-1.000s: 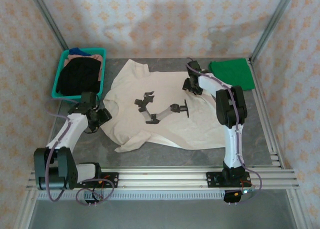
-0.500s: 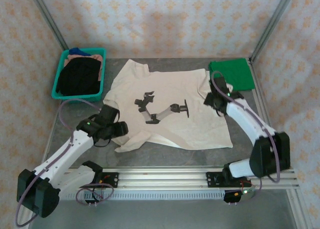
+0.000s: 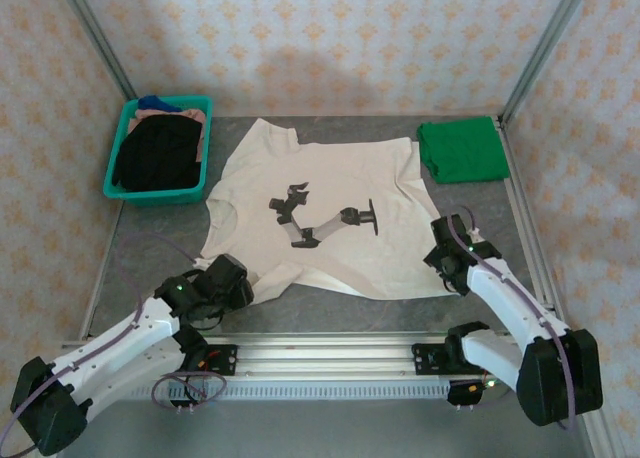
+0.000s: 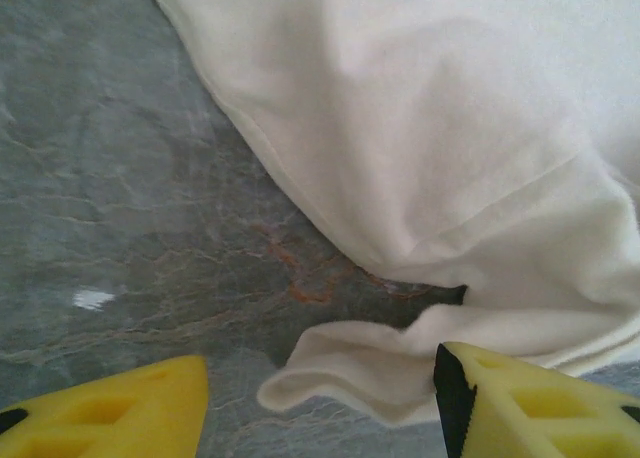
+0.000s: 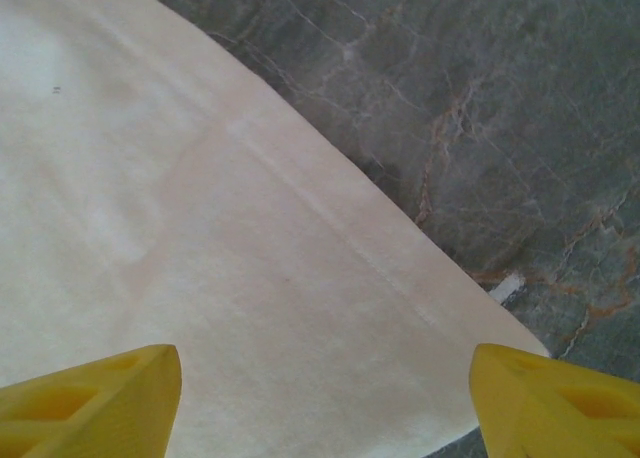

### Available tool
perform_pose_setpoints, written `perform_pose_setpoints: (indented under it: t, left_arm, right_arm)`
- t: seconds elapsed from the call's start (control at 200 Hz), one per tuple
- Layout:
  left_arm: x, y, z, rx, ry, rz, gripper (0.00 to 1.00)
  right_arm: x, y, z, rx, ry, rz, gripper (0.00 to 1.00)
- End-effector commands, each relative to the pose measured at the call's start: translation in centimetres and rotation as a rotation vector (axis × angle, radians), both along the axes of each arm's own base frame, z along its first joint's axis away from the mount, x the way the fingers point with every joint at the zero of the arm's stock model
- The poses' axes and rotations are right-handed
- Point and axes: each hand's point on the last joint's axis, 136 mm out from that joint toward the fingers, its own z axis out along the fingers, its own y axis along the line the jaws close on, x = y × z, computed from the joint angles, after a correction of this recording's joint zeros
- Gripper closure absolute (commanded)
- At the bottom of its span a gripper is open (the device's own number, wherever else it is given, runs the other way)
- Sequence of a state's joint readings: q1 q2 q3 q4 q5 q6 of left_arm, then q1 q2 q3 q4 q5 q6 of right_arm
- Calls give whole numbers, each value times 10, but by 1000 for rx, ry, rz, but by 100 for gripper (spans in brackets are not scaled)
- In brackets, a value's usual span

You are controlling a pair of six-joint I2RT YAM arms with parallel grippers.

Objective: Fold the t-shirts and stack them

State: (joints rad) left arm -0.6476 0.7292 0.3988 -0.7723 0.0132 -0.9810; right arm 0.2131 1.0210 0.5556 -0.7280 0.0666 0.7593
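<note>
Step in hand: first fold of cream t-shirt (image 3: 340, 193), spread flat in middle of table (image 3: 150, 243). Green t-shirt (image 3: 460, 150) lay folded at far-right corner. Left gripper (image 3: 238, 281) hovered at near-left sleeve, right gripper (image 3: 447, 258) over near-right hem corner. Both jaws gaped wide, holding nothing; prob. not touching cloth, hard to tell. Next: drop, pinch sleeve and corner.
</note>
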Motion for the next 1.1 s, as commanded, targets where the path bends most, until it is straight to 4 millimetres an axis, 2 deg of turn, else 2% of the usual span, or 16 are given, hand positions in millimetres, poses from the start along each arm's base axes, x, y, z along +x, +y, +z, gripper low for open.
perform_pose_setpoints:
  t: [0.0, 0.165, 0.225, 0.285, 0.41, 0.606, 0.761, 0.846, 0.991, 1.096]
  left_arm:
    - [17, -14, 3, -91, -115, 42, 39]
    - [17, -19, -2, -155, -151, 46, 50]
    - [17, -19, -3, -170, -162, 49, 61]
    - [17, -20, 0, -189, -175, 50, 76]
    - [22, -16, 27, -190, -245, 45, 100]
    - [26, 8, 89, -110, -374, 62, 100]
    - [30, 14, 123, -72, -428, 41, 100]
    - [32, 20, 140, -28, -450, 35, 100]
    - [33, 40, 180, 98, -522, 15, 100]
    - [42, 45, 208, 180, -579, -14, 100]
  right_arm:
    - [-4, 0, -11, 49, -1, -72, 24]
    - [-10, -3, -18, 42, 41, -94, 23]
    - [-10, 0, -20, 62, 39, -94, 23]
    - [-11, 2, -20, 74, 43, -94, 25]
    - [-13, 2, -25, 79, 49, -101, 33]
    - [-6, 3, -35, 71, 76, -84, 55]
    - [-6, 3, -33, 60, 89, -68, 84]
    - [-5, -3, -19, 28, 60, -58, 100]
    - [-4, -25, 28, -118, 29, -18, 100]
    - [9, -9, 50, -41, -27, 46, 100]
